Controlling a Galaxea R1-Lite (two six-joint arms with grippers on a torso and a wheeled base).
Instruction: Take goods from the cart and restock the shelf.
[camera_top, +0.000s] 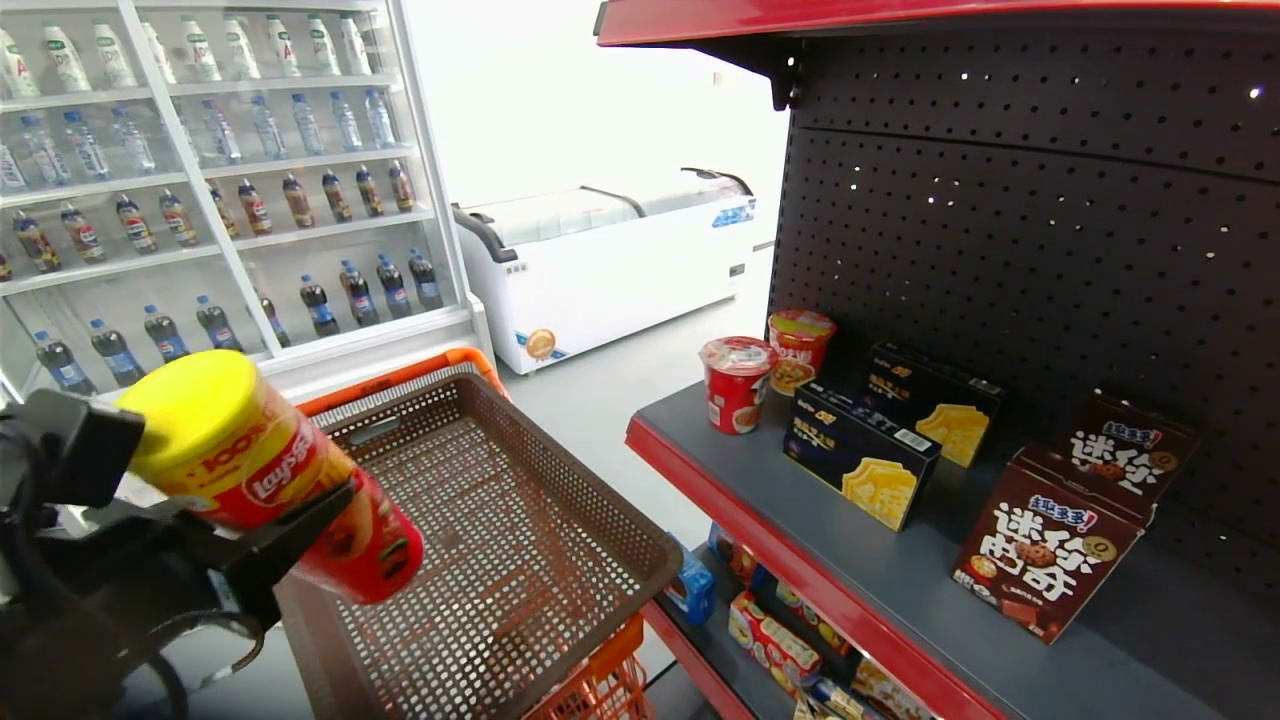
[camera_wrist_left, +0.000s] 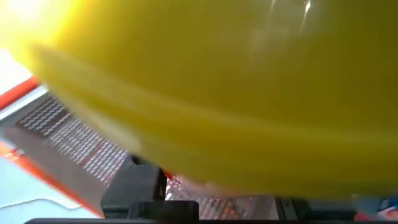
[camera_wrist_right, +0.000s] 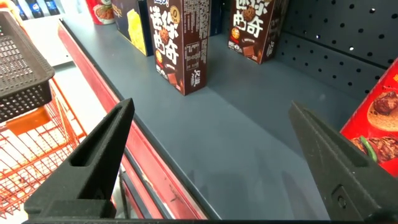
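Note:
My left gripper (camera_top: 215, 490) is shut on a red chip can (camera_top: 290, 480) with a yellow lid, held tilted above the near left corner of the brown cart basket (camera_top: 600, 560). The lid (camera_wrist_left: 217, 81) looms close in the left wrist view, with the basket's mesh (camera_wrist_left: 68, 137) below it. The grey shelf board (camera_top: 900, 570) with its red edge lies to the right. My right gripper (camera_wrist_right: 211, 112) hangs open over a bare stretch of the shelf board (camera_wrist_right: 249, 143), nothing between its fingers.
On the shelf stand two red cup noodles (camera_top: 738, 383), two dark blue boxes (camera_top: 860, 465) and two brown cookie boxes (camera_top: 1045, 550). A red packet (camera_wrist_right: 379, 124) lies beside my right gripper. A drinks fridge (camera_top: 200, 180) and chest freezer (camera_top: 610, 260) stand behind.

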